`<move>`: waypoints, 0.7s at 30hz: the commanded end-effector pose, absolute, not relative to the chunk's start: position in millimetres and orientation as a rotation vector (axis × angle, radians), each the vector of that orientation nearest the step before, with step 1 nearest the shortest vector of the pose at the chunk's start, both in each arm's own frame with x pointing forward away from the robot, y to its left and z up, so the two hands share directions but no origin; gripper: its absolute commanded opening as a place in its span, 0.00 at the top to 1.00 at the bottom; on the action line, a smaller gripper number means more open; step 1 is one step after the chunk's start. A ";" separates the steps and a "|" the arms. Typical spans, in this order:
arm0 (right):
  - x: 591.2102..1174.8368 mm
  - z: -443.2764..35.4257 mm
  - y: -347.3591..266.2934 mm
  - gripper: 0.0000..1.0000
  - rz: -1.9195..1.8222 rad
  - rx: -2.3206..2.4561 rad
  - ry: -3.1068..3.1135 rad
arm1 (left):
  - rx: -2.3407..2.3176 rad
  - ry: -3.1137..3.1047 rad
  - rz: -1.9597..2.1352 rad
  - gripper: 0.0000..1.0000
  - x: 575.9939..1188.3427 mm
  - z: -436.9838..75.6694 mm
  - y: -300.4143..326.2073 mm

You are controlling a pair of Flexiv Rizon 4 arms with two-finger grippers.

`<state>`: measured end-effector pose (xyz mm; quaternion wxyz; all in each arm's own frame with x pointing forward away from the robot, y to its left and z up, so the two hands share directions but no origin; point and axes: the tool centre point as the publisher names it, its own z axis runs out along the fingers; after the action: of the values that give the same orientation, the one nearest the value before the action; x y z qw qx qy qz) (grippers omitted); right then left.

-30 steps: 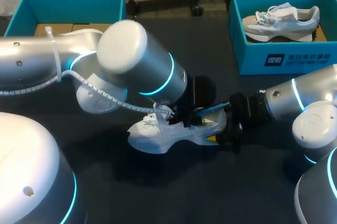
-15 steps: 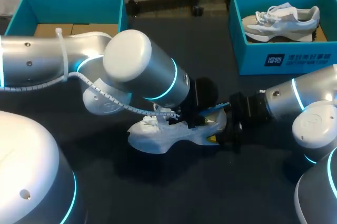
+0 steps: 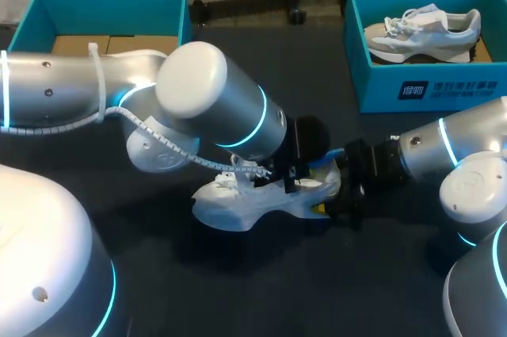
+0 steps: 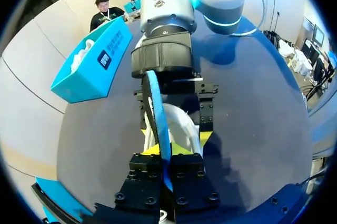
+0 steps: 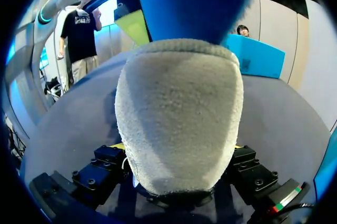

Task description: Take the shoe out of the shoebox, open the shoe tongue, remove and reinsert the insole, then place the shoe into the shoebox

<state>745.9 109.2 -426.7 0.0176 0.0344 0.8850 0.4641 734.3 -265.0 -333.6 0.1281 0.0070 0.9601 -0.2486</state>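
A white shoe (image 3: 253, 198) lies on the dark table between my two arms. My right gripper (image 3: 329, 192) is shut on its heel (image 5: 179, 124), one finger at each side. A blue insole (image 4: 158, 118) stands edge-on out of the shoe's opening. My left gripper (image 4: 164, 151) is shut on it, its yellow tips pressed against both faces. In the head view the left gripper (image 3: 299, 172) sits over the shoe's collar, and the insole (image 3: 326, 156) shows just behind it. In the right wrist view the insole (image 5: 195, 2) rises ahead of the heel.
A teal shoebox (image 3: 432, 91) at the back right holds a second pale shoe (image 3: 424, 32). Another teal shoebox (image 3: 103, 0) stands at the back left with only cardboard inside. My bulky left arm (image 3: 206, 103) covers the table's middle.
My left gripper has closed on the blue insole, which now shows less behind it. The left arm shifted slightly. My right gripper and the shoe have stayed put.
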 end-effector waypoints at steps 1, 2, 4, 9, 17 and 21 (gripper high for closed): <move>747.3 -432.2 112.4 1.00 1.435 0.109 2.751 | 0.035 2.796 -0.752 1.00 731.4 -318.8 -259.4; 747.3 -432.2 112.4 1.00 1.435 0.109 2.751 | 0.036 2.797 -0.755 1.00 731.5 -315.6 -260.1; 747.3 -432.2 112.4 1.00 1.435 0.109 2.751 | 0.038 2.808 -0.764 1.00 733.0 -309.7 -263.0; 747.3 -432.2 112.4 1.00 1.435 0.109 2.751 | 0.039 2.835 -0.777 1.00 732.7 -291.0 -271.5; 747.3 -432.2 112.4 1.00 1.435 0.109 2.751 | 0.100 2.904 -0.828 1.00 726.8 -249.7 -288.8; 747.3 -432.2 112.4 1.00 1.435 0.109 2.751 | 0.117 2.891 -0.887 1.00 721.0 -227.1 -295.7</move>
<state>745.9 109.2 -426.7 0.0176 0.0344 0.8849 0.4641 722.3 -300.0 -241.7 0.0612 0.0350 0.9532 -0.2939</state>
